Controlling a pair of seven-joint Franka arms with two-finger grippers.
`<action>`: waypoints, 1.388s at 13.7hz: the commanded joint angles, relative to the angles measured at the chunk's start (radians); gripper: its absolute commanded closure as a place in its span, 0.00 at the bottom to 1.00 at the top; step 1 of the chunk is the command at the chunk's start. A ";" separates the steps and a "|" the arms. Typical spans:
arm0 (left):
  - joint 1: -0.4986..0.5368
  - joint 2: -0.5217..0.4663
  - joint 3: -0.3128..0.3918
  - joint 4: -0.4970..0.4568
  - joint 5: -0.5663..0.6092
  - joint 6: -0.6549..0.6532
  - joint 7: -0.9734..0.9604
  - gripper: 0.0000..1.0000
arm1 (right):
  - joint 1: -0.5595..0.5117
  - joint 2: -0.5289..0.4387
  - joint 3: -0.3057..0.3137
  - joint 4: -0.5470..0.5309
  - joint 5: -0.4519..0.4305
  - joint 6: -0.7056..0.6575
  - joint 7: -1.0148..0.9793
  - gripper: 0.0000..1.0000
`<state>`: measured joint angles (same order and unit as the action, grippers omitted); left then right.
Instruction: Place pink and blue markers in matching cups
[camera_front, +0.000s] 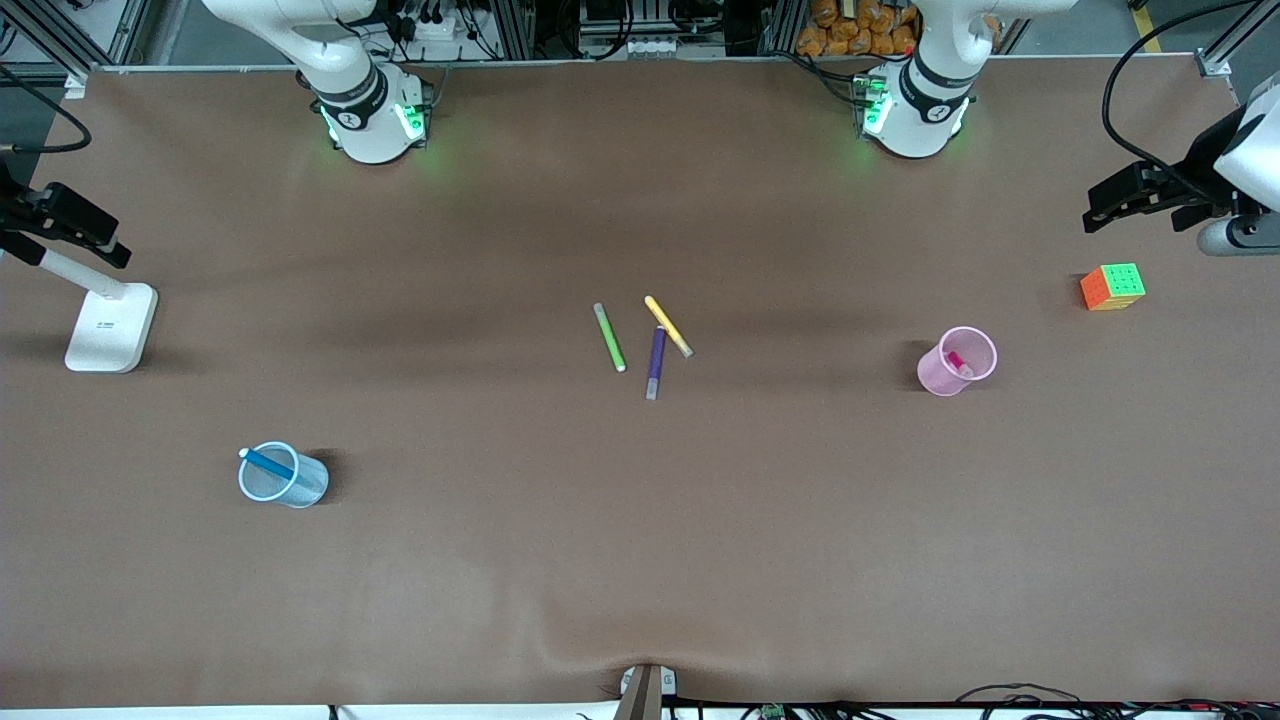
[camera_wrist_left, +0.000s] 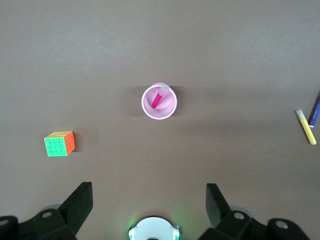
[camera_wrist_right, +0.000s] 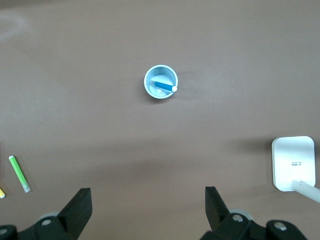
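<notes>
The pale pink cup (camera_front: 935, 376) stands upright toward the left arm's end of the table, with the pink marker (camera_front: 958, 363) leaning inside it. The pale blue cup (camera_front: 311, 486) stands toward the right arm's end, nearer the front camera, and the blue marker (camera_front: 268, 462) rests in it with its tip over the rim. My left gripper (camera_front: 1140, 215) hangs open and empty high over the table's end near a cube, looking down on the pink cup (camera_wrist_left: 144, 105) and the pink marker (camera_wrist_left: 158, 97). My right gripper (camera_front: 75, 240) is open and empty over a white stand, above the blue cup (camera_wrist_right: 148, 79) and the blue marker (camera_wrist_right: 163, 86).
A green marker (camera_front: 609, 337), a yellow marker (camera_front: 668, 326) and a purple marker (camera_front: 656, 362) lie together at mid-table. A coloured puzzle cube (camera_front: 1112, 287) sits beside the pink cup at the left arm's end. A white stand base (camera_front: 110, 325) is at the right arm's end.
</notes>
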<state>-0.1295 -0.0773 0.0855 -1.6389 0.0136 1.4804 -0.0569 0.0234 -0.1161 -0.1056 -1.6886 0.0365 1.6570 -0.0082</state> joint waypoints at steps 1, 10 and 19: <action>0.014 -0.010 -0.001 -0.010 0.008 -0.011 0.012 0.00 | -0.006 -0.022 0.009 -0.028 -0.001 0.017 0.017 0.00; 0.071 -0.019 -0.016 0.021 -0.021 -0.011 0.014 0.00 | -0.013 -0.013 0.006 0.010 -0.014 -0.009 0.005 0.00; 0.119 -0.033 -0.070 0.022 -0.024 -0.078 0.006 0.00 | -0.014 -0.011 0.006 0.021 -0.015 -0.043 0.004 0.00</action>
<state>-0.0248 -0.0979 0.0237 -1.6205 0.0050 1.4300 -0.0557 0.0231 -0.1172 -0.1093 -1.6763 0.0315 1.6439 -0.0083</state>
